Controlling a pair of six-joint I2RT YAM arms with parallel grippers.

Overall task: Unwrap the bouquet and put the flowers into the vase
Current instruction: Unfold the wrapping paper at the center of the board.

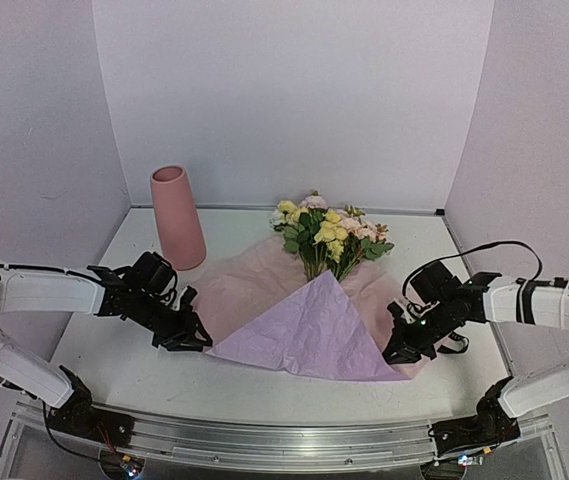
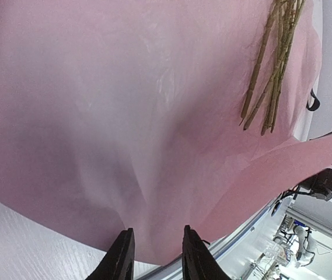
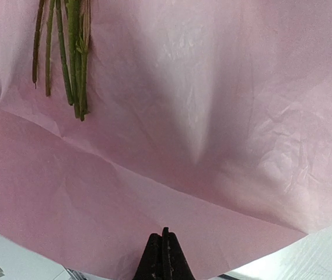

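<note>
Half of the job, roughly, is looking done: the unwrapping is well along, while the move to the vase is not yet begun. The pink paper (image 1: 254, 295) is lying spread open on the table (image 1: 114, 365) across the centre of the top view, not forming a cone. One flap is folding over as a lilac triangle, its tip reaching up under the blooms.

The vase (image 1: 177, 218) is standing upright at the upper left, near the paper's far edge, with nothing showing above its rim. The flowers (image 1: 329, 232) are lying on the paper at upper centre, heads toward the back wall, bunching yellow, pink and cream among green leaves. Their stems (image 2: 271, 64) are resting bare and close together on the sheet, with no tie showing around them.

The left gripper (image 1: 192, 338) is sitting at the paper's left edge, its fingers standing apart with the edge at their tips. The right gripper (image 1: 400, 350) is sitting at the lower right corner, fingers pressed together; whether paper is caught between them cannot be told.

Lifting the flowers clear and standing them in the vase is what is remaining.
</note>
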